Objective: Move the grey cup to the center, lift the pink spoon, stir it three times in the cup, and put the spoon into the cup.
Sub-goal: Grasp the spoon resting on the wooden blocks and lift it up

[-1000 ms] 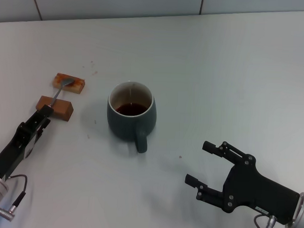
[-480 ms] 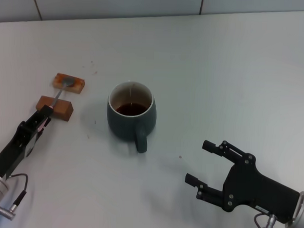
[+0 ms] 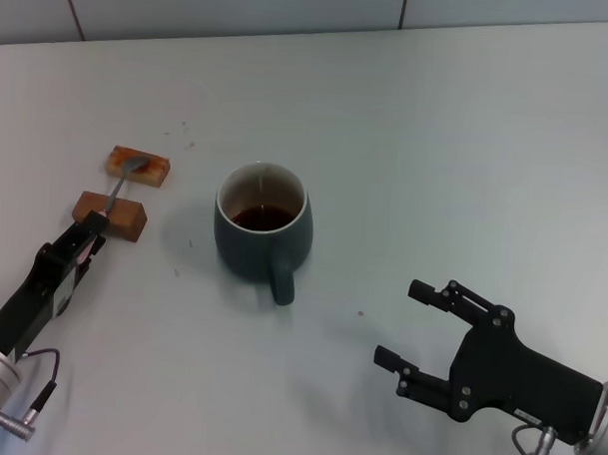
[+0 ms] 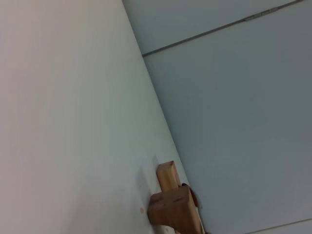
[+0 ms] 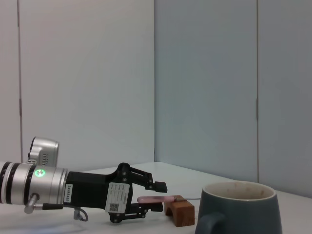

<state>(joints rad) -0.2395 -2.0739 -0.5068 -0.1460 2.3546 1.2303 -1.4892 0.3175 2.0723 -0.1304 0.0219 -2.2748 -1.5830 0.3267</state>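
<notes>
While the dark grey-teal ceramic cup (image 3: 263, 231) stands near the middle of the white table (image 3: 437, 142), brown liquid sits low inside its cream interior and its loop handle points toward the robot. Left of it lie two brown rectangular wooden blocks (image 3: 110, 215), the far one (image 3: 137, 165) carrying the grey metal bowl of the slim pink-handled spoon (image 3: 119, 186), whose neck crosses to the near block. Left gripper (image 3: 84, 242) sits low at the near block; in the right wrist view its fingers (image 5: 157, 186) stand apart above and below the spoon's pink handle end (image 5: 155, 200), a gap visible over the handle, so not closed on it. Right gripper (image 3: 412, 325) hovers near-right of the cup, jaws spread wide, holding nothing. Left wrist view shows only the blocks (image 4: 176, 207), table and grey wall.
</notes>
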